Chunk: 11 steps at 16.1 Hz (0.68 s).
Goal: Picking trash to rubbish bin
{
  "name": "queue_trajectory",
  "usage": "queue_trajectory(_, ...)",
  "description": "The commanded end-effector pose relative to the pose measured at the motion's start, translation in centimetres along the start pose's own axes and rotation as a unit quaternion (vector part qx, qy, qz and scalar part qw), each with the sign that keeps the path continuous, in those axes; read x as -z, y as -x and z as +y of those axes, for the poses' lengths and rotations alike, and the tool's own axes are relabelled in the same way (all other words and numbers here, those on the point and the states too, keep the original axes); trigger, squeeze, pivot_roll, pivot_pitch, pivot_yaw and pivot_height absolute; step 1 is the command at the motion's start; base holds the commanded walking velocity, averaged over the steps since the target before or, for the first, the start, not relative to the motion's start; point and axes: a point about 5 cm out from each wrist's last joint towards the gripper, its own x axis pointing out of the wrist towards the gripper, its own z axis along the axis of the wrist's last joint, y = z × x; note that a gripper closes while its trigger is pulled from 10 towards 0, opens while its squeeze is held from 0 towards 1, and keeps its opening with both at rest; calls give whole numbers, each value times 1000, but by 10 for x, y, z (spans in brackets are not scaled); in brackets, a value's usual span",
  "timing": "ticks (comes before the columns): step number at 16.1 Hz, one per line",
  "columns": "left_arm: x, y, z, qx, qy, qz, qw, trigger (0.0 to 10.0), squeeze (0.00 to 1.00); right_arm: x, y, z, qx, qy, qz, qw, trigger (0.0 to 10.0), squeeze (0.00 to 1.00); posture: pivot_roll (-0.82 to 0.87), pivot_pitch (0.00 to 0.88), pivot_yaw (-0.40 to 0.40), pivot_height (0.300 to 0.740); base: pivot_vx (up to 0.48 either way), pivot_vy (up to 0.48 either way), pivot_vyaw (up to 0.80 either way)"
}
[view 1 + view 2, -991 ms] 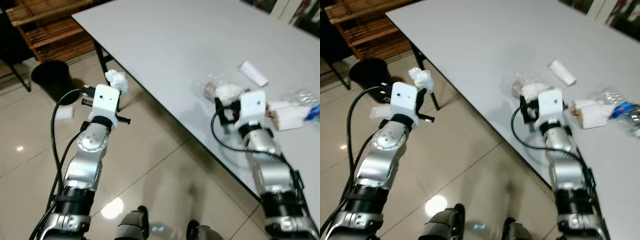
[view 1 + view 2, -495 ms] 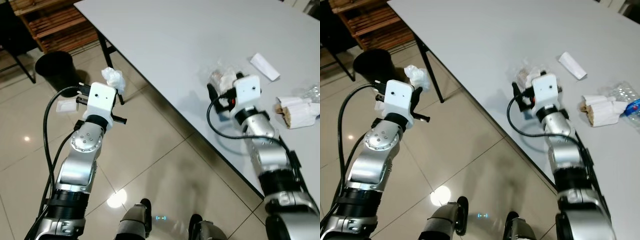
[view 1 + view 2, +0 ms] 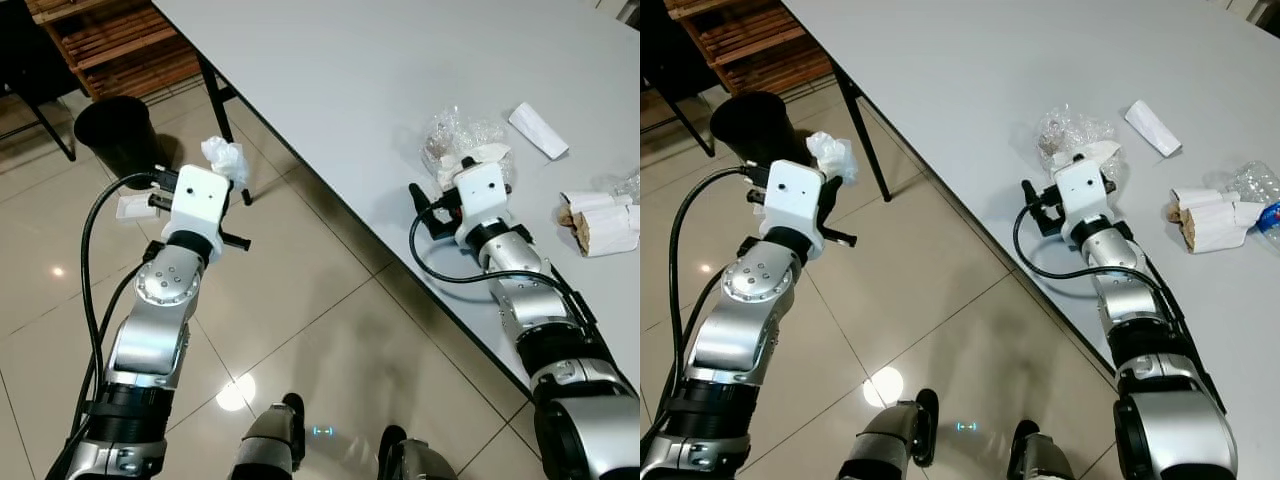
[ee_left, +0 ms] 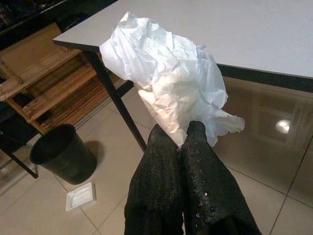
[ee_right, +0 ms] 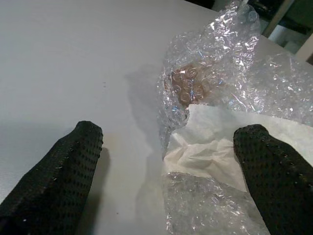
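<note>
My left gripper is shut on a crumpled white tissue, held out over the tiled floor beside the table corner. A black rubbish bin stands on the floor beyond it, further to the left, with its mouth open. My right gripper is open low over the grey table. Only its right finger is over a wad of clear bubble wrap with a piece of white paper on it.
A folded white paper, a brown and white wrapper and a clear plastic bottle lie further right on the table. A black table leg, a wooden shelf and a small white tray surround the bin.
The whole view has shifted as the camera moved. The left gripper still holds the tissue, and the right gripper stays at the bubble wrap.
</note>
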Motion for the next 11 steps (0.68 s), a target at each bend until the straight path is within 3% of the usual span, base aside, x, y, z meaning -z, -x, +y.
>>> queue_trajectory(1, -1, 3, 0, 5, -4, 0, 1000, 0, 0, 23, 9, 1, 7, 16, 56, 998, 10000, 0, 483, 301, 36, 740, 0, 0, 0)
queue_trajectory(4, -1, 2, -1, 4, -3, 1, 1000, 0, 0, 36, 15, -9, 50, 37, 95, 994, 9882, 0, 480, 297, 33, 740, 0, 0, 0)
queue_trajectory(5, -1, 2, -1, 4, -3, 1, 1000, 0, 0, 43, 19, -11, 53, 42, 117, 991, 9412, 0, 479, 296, 33, 740, 0, 0, 0)
queue_trajectory(6, -1, 2, -2, 5, -1, 0, 1000, 0, 0, 56, 26, -9, 51, 45, 149, 986, 1176, 0, 480, 294, 32, 740, 0, 0, 0)
queue_trajectory(7, -1, 1, -3, 5, -1, 0, 1000, 0, 0, 59, 28, -8, 48, 43, 153, 986, 0, 0, 481, 293, 32, 740, 0, 0, 0)
queue_trajectory(11, -2, 1, -3, 6, 0, 0, 1000, 0, 0, 68, 32, 2, 30, 20, 181, 983, 0, 0, 480, 292, 34, 740, 0, 0, 0)
